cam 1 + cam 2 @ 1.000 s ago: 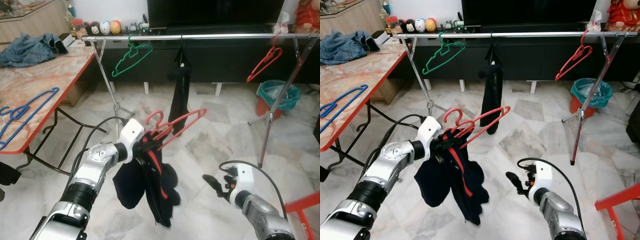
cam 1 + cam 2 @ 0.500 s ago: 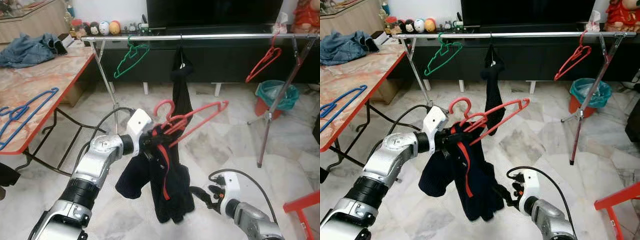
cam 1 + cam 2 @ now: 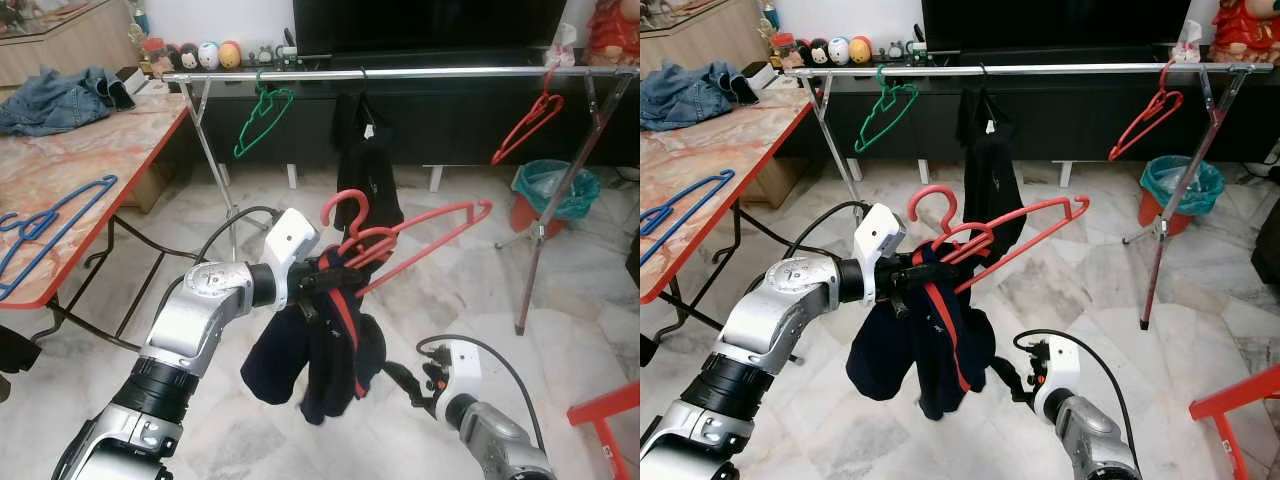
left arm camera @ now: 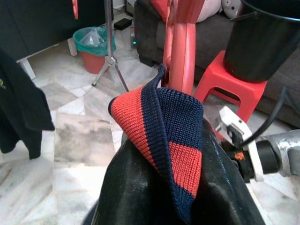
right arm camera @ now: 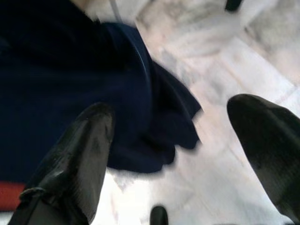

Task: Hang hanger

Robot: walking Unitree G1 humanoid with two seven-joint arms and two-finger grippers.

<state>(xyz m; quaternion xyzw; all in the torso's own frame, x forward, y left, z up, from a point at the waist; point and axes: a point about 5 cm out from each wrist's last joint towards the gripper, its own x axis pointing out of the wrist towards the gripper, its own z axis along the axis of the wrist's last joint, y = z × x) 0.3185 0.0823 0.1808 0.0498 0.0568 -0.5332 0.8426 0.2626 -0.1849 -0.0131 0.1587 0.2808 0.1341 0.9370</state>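
My left gripper (image 3: 318, 283) is shut on the collar at one arm of a red hanger (image 3: 415, 243) that carries a navy garment with red trim (image 3: 322, 350). In the left wrist view the garment's red and navy collar (image 4: 164, 136) sits between my black fingers (image 4: 126, 197), with the red hanger (image 4: 182, 42) rising beyond. The hanger is tilted, hook up, well below and in front of the silver clothes rail (image 3: 440, 72). My right gripper (image 3: 398, 377) is low, beside the garment's hem, open; its fingers (image 5: 70, 154) stand wide apart with the navy cloth (image 5: 56, 70) ahead.
On the rail hang a green hanger (image 3: 258, 118), a black garment (image 3: 365, 165) and another red hanger (image 3: 525, 125). A marble table (image 3: 90, 170) on the left holds a blue hanger (image 3: 50, 225) and jeans (image 3: 55, 98). A green bin (image 3: 555, 190) and red stool (image 3: 605, 430) stand on the right.
My left arm has lifted the hanger and garment higher and to the right, nearer the rail. The garment swings. My right gripper has stayed low, close beside the garment's hem.
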